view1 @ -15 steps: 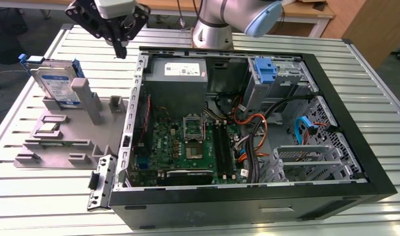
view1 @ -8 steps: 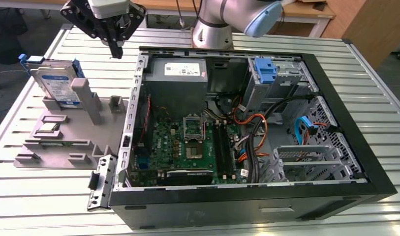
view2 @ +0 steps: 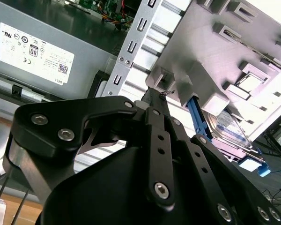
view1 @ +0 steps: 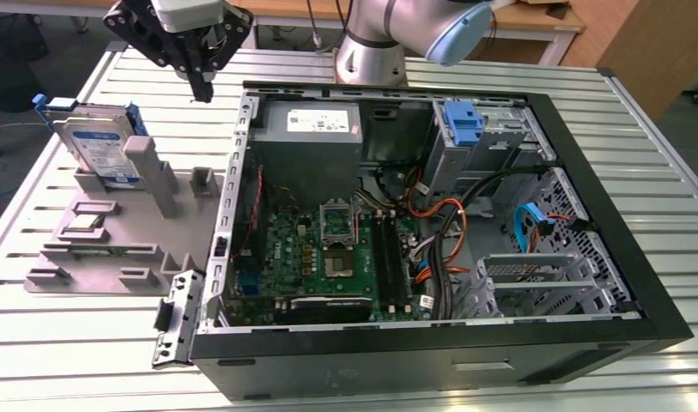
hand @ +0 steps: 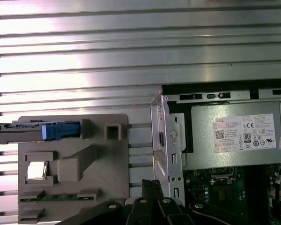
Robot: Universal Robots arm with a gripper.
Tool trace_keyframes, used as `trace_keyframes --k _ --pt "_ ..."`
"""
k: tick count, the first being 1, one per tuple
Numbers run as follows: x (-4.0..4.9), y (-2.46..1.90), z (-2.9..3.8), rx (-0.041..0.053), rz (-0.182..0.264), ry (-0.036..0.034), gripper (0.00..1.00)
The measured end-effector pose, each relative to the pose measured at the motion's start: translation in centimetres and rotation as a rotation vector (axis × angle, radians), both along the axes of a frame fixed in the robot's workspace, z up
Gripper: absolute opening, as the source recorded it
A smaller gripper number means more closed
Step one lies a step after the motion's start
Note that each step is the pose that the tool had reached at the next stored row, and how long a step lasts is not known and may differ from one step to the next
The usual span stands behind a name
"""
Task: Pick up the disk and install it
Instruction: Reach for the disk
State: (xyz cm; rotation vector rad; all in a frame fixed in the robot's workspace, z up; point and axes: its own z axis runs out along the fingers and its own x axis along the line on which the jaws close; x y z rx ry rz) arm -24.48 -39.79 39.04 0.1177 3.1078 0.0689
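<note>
Open computer case [view1: 440,348]; grey fixture [view1: 97,249] beside it, at the exterior view's left, carries the disk [view1: 97,150] upright. I hold the gripper [view1: 200,90] above both, jaws closed, empty. Approach step; grasping requires opened jaws over the disk's upper edge

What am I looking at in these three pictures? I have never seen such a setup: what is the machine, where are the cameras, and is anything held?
This is one robot arm on a slatted metal table. The exterior view looks at the whole scene from off the arm; the two wrist views ride on the arm and look past its black gripper. On the table lie an open computer case and, at the exterior view's left, a grey holder. The disk, a silver hard drive in a blue carrier, stands on edge in that holder. The gripper hangs beside the case, apart from the disk, shut and holding nothing.
</note>
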Motion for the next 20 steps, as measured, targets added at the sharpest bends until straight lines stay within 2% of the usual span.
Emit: trace_keyframes --k 5,10,20 --pt "-0.19 0.0 0.0 0.0 0.0 0.0 0.11" --pt "-1.06 0.0 -0.01 -0.0001 0.0 -0.0006 0.11" --pt "-4.54 0.0 -0.14 0.0 0.0 -0.0084 0.11"
